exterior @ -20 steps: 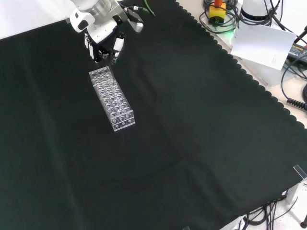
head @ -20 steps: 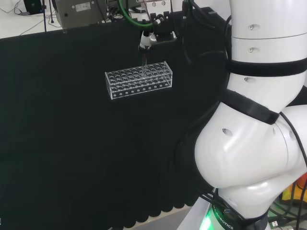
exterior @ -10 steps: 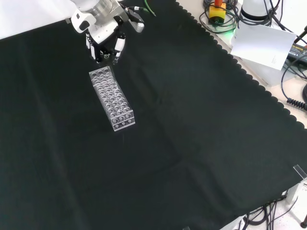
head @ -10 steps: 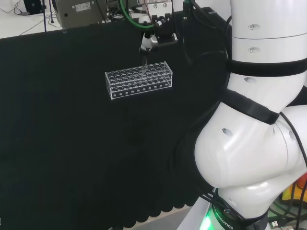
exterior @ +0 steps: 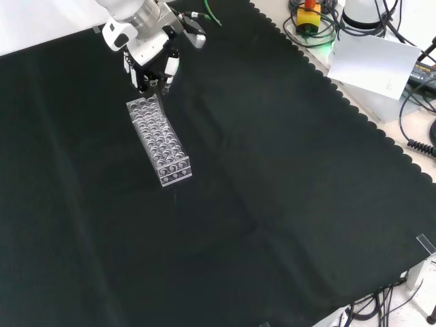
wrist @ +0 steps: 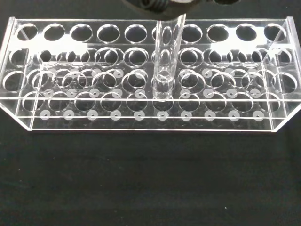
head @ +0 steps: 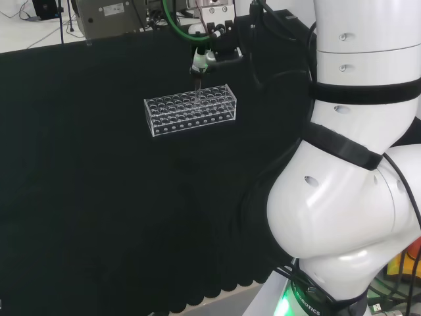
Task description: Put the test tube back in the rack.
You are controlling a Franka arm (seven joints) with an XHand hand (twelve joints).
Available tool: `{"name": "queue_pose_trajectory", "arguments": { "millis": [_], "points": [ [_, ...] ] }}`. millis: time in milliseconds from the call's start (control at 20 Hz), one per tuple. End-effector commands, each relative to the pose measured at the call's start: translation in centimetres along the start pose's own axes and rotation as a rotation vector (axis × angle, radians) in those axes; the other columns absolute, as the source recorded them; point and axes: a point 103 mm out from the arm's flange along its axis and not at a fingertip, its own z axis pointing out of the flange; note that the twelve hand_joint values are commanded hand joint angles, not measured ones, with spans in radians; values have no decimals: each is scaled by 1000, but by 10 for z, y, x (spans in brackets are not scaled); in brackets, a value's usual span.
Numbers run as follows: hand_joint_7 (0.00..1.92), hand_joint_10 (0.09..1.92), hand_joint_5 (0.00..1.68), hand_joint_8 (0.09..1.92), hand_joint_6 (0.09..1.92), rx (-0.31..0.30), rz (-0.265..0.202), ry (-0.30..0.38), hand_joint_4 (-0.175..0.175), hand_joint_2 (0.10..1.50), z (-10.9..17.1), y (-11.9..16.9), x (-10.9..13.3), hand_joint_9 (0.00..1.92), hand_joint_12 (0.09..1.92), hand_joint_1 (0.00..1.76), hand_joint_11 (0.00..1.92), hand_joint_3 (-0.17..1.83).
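A clear plastic rack (head: 190,109) (exterior: 160,139) (wrist: 141,80) with several rows of round holes stands on the black cloth. My hand (head: 209,47) (exterior: 148,58) hovers over its far side in the head view, its fingers curled on a clear test tube (head: 196,85) (wrist: 165,56). The tube hangs upright. In the wrist view its rounded lower end sits in a hole near the rack's middle. All the other holes look empty.
Black cloth (exterior: 272,170) spreads wide around the rack. The arm's own white links (head: 355,164) rise at the head view's right. Cables, a yellow and red device (exterior: 310,13) and a white box (exterior: 375,65) lie beyond the cloth's scalloped edge.
The hand has come down slightly in the head view, the tube still in it. The rack has not moved.
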Motion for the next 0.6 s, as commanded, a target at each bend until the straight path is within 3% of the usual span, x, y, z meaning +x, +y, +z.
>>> {"name": "queue_pose_trajectory", "arguments": {
  "millis": [50,600],
  "points": [
    [1756,614,1135,330,656,4,-14,-8,-175,995,2,1,2,1251,1174,1412,877,0],
    [1756,615,1135,330,656,22,-25,0,-175,995,18,7,18,1250,1174,1412,878,0]
  ]
}}
